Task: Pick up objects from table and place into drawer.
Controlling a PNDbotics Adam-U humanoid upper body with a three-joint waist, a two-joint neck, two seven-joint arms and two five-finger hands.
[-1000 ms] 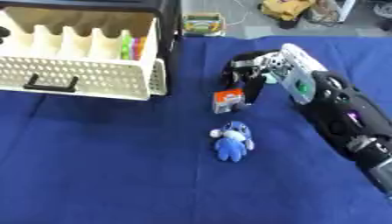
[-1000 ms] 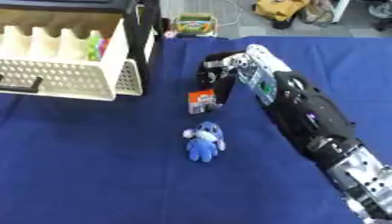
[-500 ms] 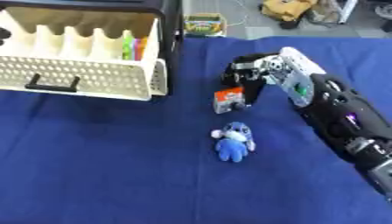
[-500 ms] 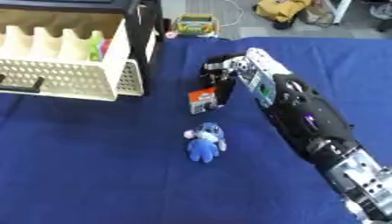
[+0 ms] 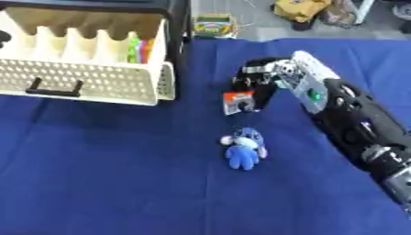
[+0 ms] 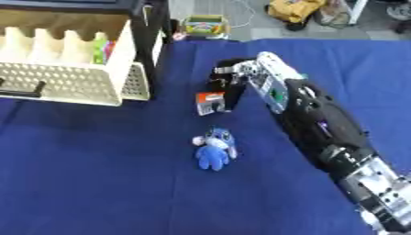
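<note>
Blue cloth covers the counter (image 5: 96,183), and near the frame's centre the right hand (image 5: 261,81) reaches down from the right, fingers curled onto a small orange-topped packet (image 5: 238,102); it seems pinched upright, though the contact is blurred. That hold suits a lift toward the cream perforated drawer (image 5: 88,82), open at upper left with coloured items in a slot. Just below the packet lies a blue plush toy (image 5: 243,147), untouched. No left hand shows.
</note>
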